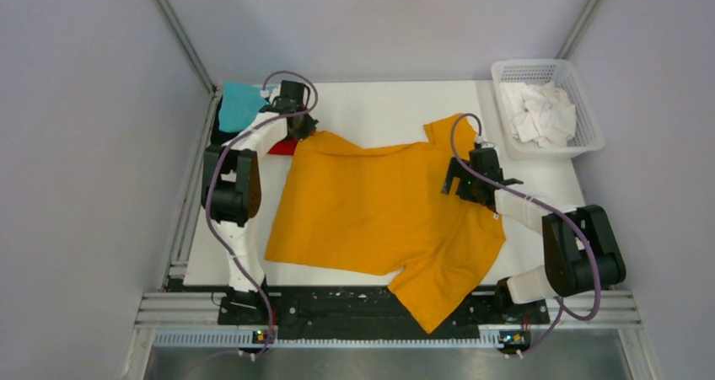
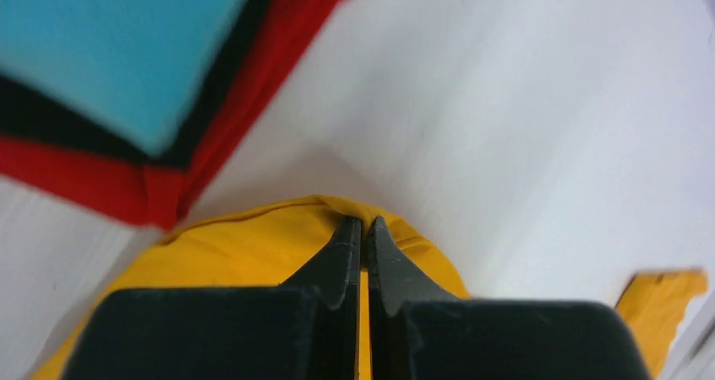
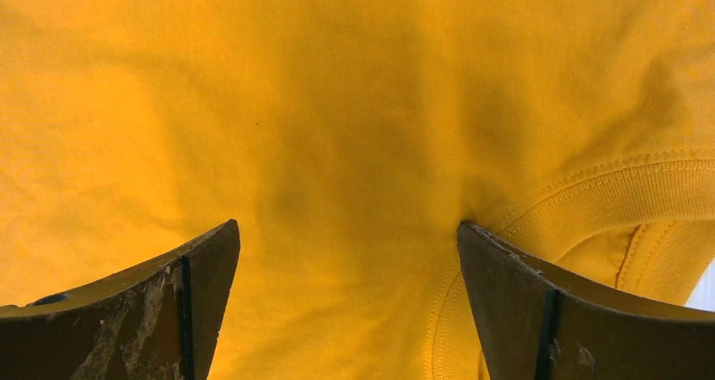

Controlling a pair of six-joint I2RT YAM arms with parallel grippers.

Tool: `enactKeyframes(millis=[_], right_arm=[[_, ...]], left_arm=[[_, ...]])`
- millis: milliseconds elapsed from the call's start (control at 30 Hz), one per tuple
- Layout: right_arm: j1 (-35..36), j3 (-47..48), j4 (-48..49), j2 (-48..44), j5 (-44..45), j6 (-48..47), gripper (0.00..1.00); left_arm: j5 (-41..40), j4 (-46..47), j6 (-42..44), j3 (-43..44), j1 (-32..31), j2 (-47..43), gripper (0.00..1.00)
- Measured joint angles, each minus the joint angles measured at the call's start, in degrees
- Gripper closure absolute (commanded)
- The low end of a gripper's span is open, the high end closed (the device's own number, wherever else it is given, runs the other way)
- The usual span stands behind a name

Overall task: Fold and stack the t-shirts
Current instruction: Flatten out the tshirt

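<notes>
Pinching a corner of soft mustard-orange tee (image 1: 379, 211), L fingers (image 2: 344, 258) clamp cloth; R fingers (image 3: 202, 296) gape wide above its ribbed curved collar (image 3: 590, 186).

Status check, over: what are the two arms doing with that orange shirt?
Left gripper: fingers shut on orange t-shirt, far corner. Right gripper: fingers open, down at the collar. Folded stack close beside that corner, over.

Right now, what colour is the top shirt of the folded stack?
Teal. The top shirt shows best in the left wrist view.
</notes>
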Motion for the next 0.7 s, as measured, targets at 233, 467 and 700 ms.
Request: enactKeyframes(millis=[233, 467, 700], right_arm=[[0.0, 0.9, -0.3, 0.9, 0.2, -0.1, 0.01], [0.0, 0.9, -0.4, 0.8, 0.1, -0.5, 0.01], [0.0, 1.7, -1.5, 0.7, -1.9, -1.3, 0.01]], left_arm=[[0.0, -2.9, -6.2, 15.0, 6.5, 13.5, 0.25], [7.4, -1.3, -4.0, 16.2, 6.2, 13.1, 0.01], [12.7, -0.4, 3.2, 12.3, 1.6, 3.3, 0.01]])
